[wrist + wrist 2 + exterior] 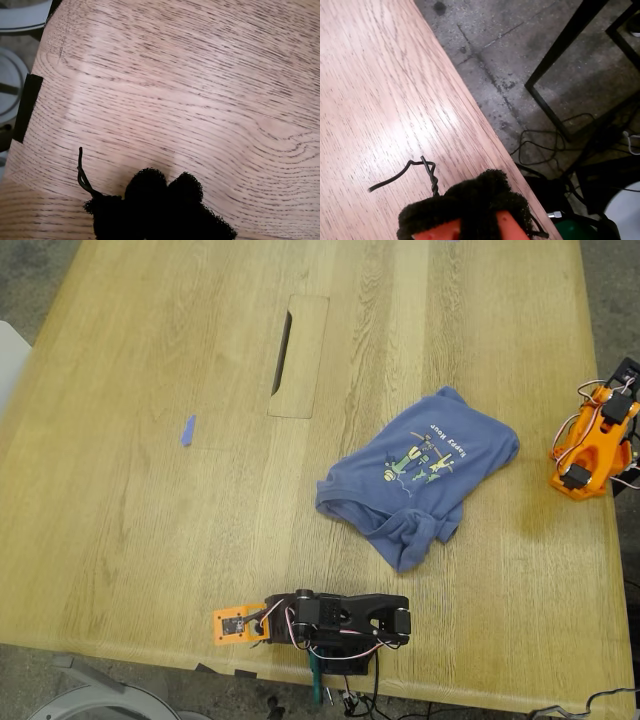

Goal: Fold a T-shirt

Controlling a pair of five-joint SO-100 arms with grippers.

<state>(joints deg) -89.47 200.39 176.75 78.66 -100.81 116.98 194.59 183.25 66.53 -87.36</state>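
The T-shirt (pixel 420 475) lies crumpled right of centre in the exterior view on the bench (pixel 150 540), its long axis running lower left to upper right, well apart from my first gripper (pixel 165 187) and second gripper (pixel 470 200), both with jaws closed on nothing.

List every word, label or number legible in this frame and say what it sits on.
"Happy Hour" (best reading, small and tilted): arched line above the cartoon figures on the T-shirt, in the exterior view.
Large letters behind the cartoon figures: too blurred to read.
Blue tape scrap on the table: no text visible.
Both wrist views: no text.
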